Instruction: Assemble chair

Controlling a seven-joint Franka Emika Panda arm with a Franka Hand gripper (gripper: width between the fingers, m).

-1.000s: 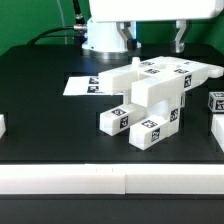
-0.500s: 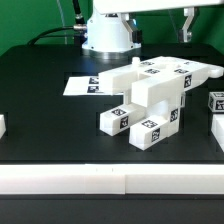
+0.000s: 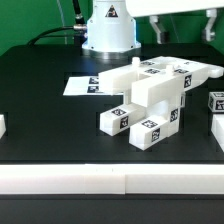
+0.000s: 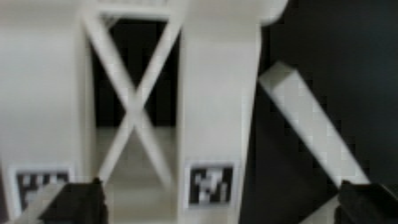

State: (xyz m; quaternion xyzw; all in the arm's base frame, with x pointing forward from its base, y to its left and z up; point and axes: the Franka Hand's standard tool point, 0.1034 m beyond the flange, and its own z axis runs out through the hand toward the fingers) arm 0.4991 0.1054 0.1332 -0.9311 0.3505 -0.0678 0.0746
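I see the black table [image 3: 40, 110] filling most of the exterior view, well below the fingers [image 3: 184, 32]. The chair [image 3: 150, 95] is the biggest thing on it, a part-built cluster of matte white blocks and bars. It stands on the table under the fingers and reaches out from them toward the exterior view's left. Nothing of it touches them.

My wrist view looks straight down on its cross-braced plate [image 4: 134, 95]. The white X of the brace lies between long side bars, beneath and ahead of the fingers.

The marker board [image 3: 84, 86] lies flat on the table, well apart from the fingers, past the chair on the exterior view's left.

A loose white block [image 3: 215, 101] sits near the chair at the exterior view's right edge, low under the fingers.

The fingers are spread wide and have hold of nothing. The two dark fingertips [image 4: 71, 202] stand far apart, the left one over the plate, the right one past its right edge.

Two small square tags [image 4: 210, 184] on the plate lie near the fingertips, one between them, the other beside the left one.
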